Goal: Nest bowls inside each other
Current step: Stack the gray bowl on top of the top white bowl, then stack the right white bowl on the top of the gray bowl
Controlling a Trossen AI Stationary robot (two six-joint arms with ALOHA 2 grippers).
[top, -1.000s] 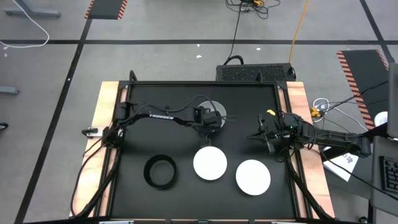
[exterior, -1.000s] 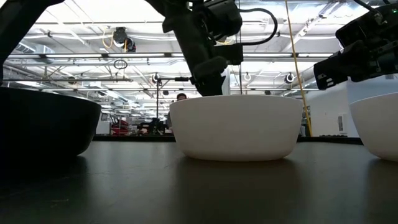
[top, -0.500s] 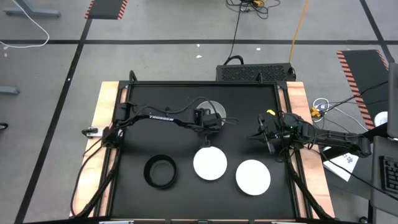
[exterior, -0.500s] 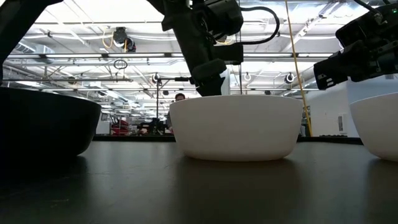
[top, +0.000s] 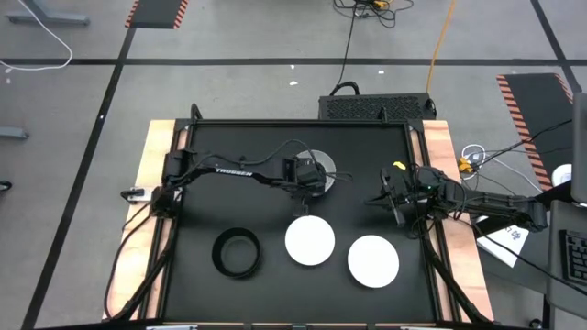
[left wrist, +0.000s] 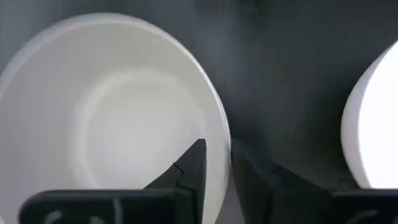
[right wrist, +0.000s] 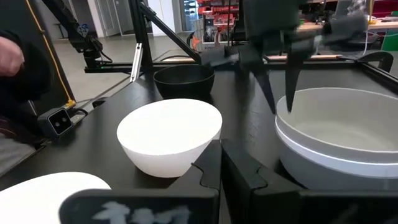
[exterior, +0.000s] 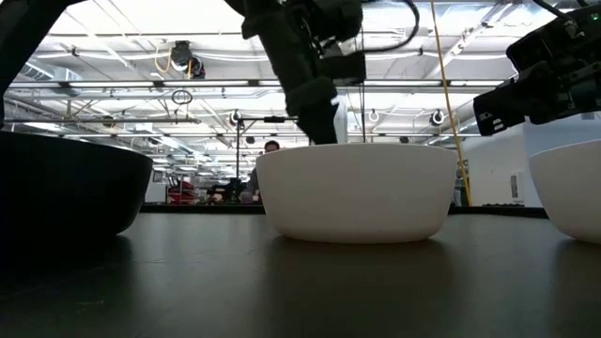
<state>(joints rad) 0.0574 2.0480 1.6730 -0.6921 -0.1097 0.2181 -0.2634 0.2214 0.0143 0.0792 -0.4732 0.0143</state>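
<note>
Two nested light grey bowls [right wrist: 336,146] stand mid-table toward the far side [top: 323,167]. My left gripper [left wrist: 217,168] is over them, open, pointing steeply down, one finger inside the upper bowl's rim and one outside. Nearer the front stand a black bowl [top: 237,252] and two white bowls [top: 310,240] [top: 373,259], each on its base. My right gripper [right wrist: 221,155] waits shut at the table's right [top: 376,199], holding nothing. My left gripper straddles the upper bowl's rim [left wrist: 225,146] on its near side, fingers [right wrist: 273,99] pointing down from above. Whether either finger touches the rim, I cannot tell. The bowl sits nested in the lower one, level.
The black tabletop has wooden side strips [top: 156,165]. A dark box [top: 376,107] lies past the far edge. A person's hand and sleeve [right wrist: 15,65] show beyond the table in the right wrist view. Bare tabletop lies at the far left [top: 229,147].
My left wrist has turned a little above the nested bowls. The bowls have stayed where they were.
</note>
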